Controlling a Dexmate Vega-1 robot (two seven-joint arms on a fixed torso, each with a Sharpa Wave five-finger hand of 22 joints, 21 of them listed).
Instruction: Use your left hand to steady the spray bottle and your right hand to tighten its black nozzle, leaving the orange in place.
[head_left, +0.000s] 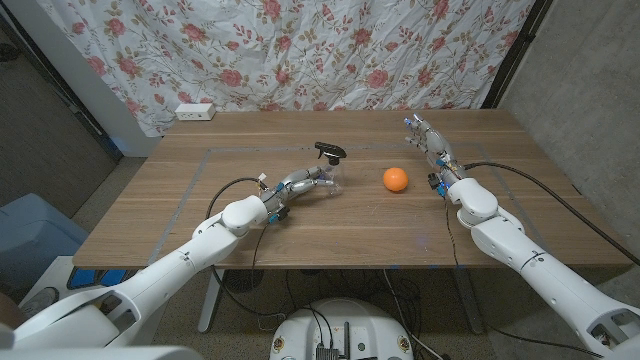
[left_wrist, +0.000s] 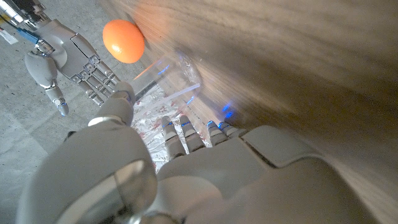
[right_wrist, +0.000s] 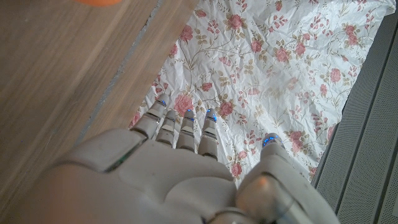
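Your left hand (head_left: 300, 186) wraps the clear spray bottle (head_left: 328, 178) near table centre, its black nozzle (head_left: 329, 152) on top. Your right hand (head_left: 432, 146) stands apart, fingers spread, holding nothing. The orange (head_left: 395, 179) sits between them.

floral curtain (head_left: 300, 50): hung behind bench | white power strip (head_left: 195, 112): placed at bench (head_left: 200, 200) far-left corner | blue bin (head_left: 30, 240): located on floor, left

Clear spray bottle (head_left: 328, 181), black nozzle (head_left: 329, 152). Orange (head_left: 395, 179) is solid bright orange. Table (head_left: 200, 200) is mid-brown woodgrain. Behind the table: white curtain (head_left: 300, 50) with pink-red roses and green leaves. Hands (head_left: 300, 185) (head_left: 428, 140) white-grey, blue lights on fingertips (right_wrist: 212, 116).
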